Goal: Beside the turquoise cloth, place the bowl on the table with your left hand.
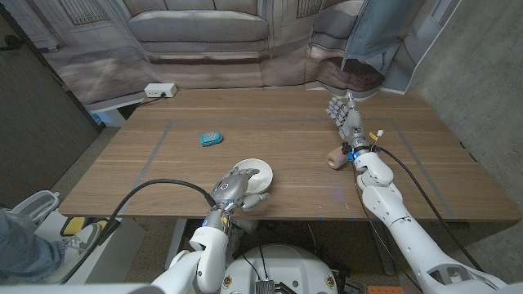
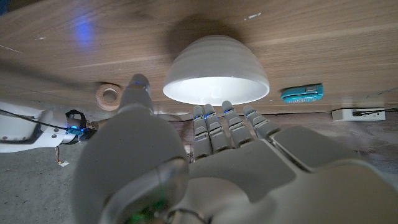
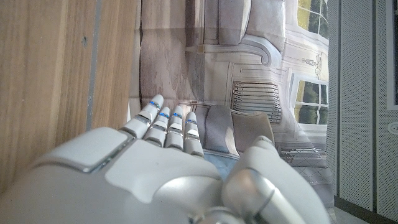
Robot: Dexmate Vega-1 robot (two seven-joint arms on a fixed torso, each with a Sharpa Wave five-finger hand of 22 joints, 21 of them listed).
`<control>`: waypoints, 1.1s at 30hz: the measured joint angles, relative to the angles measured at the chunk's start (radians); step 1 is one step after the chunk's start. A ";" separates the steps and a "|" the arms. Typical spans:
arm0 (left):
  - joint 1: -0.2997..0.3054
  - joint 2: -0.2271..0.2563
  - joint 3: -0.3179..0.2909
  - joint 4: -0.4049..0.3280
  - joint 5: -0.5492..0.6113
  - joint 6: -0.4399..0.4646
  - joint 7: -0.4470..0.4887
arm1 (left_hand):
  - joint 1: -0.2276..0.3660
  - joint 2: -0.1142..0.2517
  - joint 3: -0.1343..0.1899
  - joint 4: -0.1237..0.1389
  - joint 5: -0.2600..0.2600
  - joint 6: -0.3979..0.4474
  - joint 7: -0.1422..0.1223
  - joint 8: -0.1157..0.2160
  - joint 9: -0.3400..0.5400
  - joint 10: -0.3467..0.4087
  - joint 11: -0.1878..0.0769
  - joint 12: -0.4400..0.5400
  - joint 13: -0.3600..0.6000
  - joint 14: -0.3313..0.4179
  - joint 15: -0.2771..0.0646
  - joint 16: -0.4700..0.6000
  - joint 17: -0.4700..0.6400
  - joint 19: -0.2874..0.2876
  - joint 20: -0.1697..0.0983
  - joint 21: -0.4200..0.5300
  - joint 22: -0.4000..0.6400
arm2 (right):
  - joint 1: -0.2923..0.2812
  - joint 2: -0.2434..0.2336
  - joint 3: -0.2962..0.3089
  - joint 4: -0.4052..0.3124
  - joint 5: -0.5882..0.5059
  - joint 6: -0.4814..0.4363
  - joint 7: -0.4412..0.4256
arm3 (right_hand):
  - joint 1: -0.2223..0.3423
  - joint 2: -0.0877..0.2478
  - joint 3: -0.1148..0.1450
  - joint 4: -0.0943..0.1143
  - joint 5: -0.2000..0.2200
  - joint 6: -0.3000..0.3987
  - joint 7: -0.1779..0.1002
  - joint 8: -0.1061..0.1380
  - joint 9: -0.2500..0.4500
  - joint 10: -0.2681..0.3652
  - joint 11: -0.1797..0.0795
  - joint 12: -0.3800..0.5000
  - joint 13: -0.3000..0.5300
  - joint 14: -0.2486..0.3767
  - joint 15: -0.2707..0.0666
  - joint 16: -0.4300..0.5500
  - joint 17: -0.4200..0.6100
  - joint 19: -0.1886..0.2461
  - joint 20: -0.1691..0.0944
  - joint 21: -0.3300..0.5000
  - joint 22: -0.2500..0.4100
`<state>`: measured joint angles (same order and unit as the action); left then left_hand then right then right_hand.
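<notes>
The white bowl [image 1: 257, 172] [image 2: 216, 68] stands upright on the wooden table [image 1: 425, 163], near the front edge. The small turquoise cloth [image 1: 211, 139] [image 2: 301, 93] lies beyond it, slightly to the left and a short gap away. My left hand [image 1: 233, 188] [image 2: 217, 162] is at the bowl's near left side, its fingers [image 2: 225, 124] stretched toward the rim and the thumb held apart; nothing is in its grasp. My right hand [image 1: 345, 118] [image 3: 168, 168] stands upright at the far right of the table, fingers apart and empty.
A tan tape roll [image 1: 335, 158] [image 2: 111, 95] lies just in front of my right hand. A white power strip [image 1: 160, 91] sits at the table's far left corner. A person's leg and shoe show at the lower left.
</notes>
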<state>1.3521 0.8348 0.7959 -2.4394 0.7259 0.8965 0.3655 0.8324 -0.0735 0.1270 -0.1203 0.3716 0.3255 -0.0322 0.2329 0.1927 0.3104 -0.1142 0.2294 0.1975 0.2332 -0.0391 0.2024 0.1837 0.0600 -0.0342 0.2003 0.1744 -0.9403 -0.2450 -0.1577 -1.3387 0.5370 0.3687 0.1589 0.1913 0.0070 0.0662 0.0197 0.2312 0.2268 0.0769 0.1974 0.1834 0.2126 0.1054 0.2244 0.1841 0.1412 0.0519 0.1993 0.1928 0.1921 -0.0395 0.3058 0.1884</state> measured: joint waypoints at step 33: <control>-0.054 -0.063 0.081 0.048 0.021 0.063 -0.014 | 0.013 0.013 -0.003 0.003 0.000 0.036 -0.007 0.000 0.000 0.036 -0.008 0.000 0.005 0.022 0.000 0.000 0.000 0.013 -0.002 0.000 0.000 | -0.015 -0.008 0.013 0.010 0.011 -0.012 0.016 | 0.000 0.000 -0.008 0.000 0.000 0.000 0.000 0.000 0.000 0.000 0.000 0.000 0.000 0.004 -0.004 0.000 0.000 0.000 0.000 0.000 0.000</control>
<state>1.2984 0.7717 0.8771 -2.3914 0.7473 0.9592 0.3518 0.8456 -0.0603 0.1242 -0.1175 0.3716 0.3613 -0.0394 0.2329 0.1927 0.3462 -0.1218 0.2296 0.2026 0.2547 -0.0393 0.2024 0.1836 0.0731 -0.0358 0.2002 0.1744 -0.9557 -0.2535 -0.1448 -1.3287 0.5475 0.3564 0.1751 0.1913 0.0070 0.0579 0.0196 0.2312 0.2268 0.0769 0.1974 0.1834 0.2127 0.1052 0.2244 0.1838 0.1447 0.0483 0.1993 0.1928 0.1921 -0.0395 0.3058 0.1884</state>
